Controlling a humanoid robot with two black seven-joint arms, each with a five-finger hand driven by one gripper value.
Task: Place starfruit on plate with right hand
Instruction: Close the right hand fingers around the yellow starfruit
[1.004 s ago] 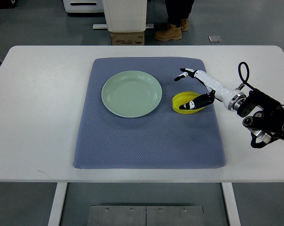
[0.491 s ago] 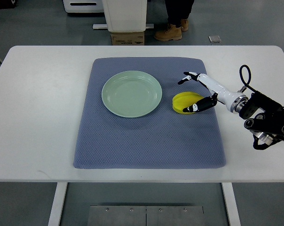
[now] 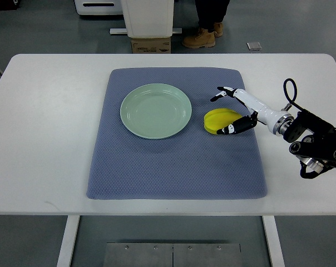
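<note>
A yellow starfruit point(image 3: 220, 119) lies on the blue-grey mat point(image 3: 176, 133), just right of the pale green plate point(image 3: 156, 110), which holds nothing. My right hand point(image 3: 228, 111) reaches in from the right edge and sits at the fruit's right side. Its fingers are spread: the upper fingertips point(image 3: 218, 96) hover above and behind the fruit, and the thumb point(image 3: 235, 127) lies along the fruit's near right edge. Nothing is gripped. The left arm is not visible.
The mat covers the middle of a white table point(image 3: 45, 139). Beyond the table's far edge stand a white bin base, a cardboard box point(image 3: 151, 45) and a person's brown boots point(image 3: 204, 36).
My right hand has drawn back slightly to the right and its thumb has slid off the top of the starfruit. The fruit and plate have not moved.
</note>
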